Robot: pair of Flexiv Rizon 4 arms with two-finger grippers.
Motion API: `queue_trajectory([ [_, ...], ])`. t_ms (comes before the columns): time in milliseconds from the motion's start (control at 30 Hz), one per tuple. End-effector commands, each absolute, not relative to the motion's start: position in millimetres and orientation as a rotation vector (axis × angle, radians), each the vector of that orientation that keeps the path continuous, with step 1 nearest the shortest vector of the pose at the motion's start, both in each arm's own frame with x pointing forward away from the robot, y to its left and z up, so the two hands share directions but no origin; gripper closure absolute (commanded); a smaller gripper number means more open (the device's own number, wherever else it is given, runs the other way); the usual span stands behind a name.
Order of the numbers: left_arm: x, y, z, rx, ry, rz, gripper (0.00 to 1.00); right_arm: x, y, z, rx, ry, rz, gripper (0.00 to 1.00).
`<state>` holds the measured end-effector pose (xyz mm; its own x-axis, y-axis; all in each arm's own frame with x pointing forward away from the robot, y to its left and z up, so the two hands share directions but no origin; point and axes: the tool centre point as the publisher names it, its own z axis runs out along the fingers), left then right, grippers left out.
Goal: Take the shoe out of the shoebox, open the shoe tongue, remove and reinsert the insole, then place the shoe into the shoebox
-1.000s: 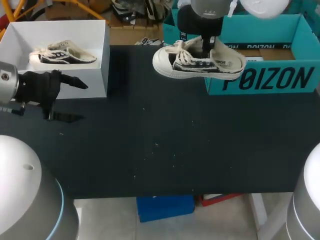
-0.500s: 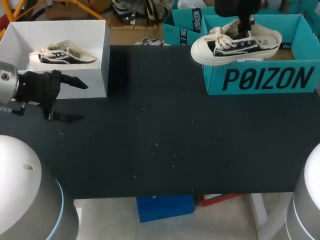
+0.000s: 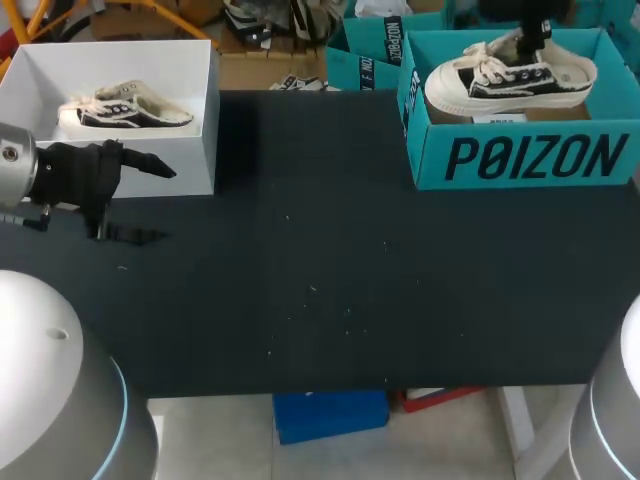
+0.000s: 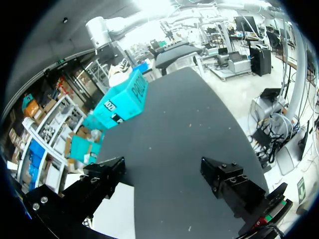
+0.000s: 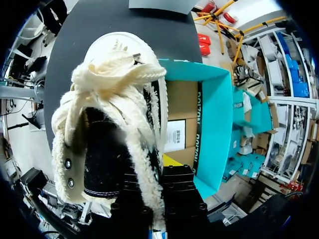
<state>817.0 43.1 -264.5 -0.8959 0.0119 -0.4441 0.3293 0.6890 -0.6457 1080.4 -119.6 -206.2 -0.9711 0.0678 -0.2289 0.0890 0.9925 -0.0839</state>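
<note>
The black table is seen as a dark matte surface with small pale specks scattered across its middle. At its far right a teal shoebox is stood with its top open; in the right wrist view its floor of brown cardboard is shown inside the teal shoebox, with a white label lying on it.

The shoe, cream with dark sides and cream laces, is held over the opening of this box, sole down, with its toe reaching across the box's left wall. The right gripper is clamped on the shoe at the side of its opening. In the right wrist view the shoe is gripped by its fleecy collar between the fingers of the right gripper. The sole is still above the box floor.

At the far left a white box is placed, and a second shoe is laid in it. The left gripper is held just in front of that box, above the table, with its fingers spread wide and nothing between them, as is confirmed in the left wrist view.
</note>
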Motion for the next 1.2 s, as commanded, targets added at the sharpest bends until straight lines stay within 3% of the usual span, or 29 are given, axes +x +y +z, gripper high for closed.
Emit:
queue_trajectory([
  [33, 815, 43, -266, 0.265, 2.488, -1.062, 0.00, 1101, -127, -223, 0.143, 2.941, -0.099, 1.00],
  [1200, 815, 43, -266, 0.265, 2.488, -1.062, 0.00, 1122, -155, -350, 0.241, 3.077, -0.064, 1.00],
])
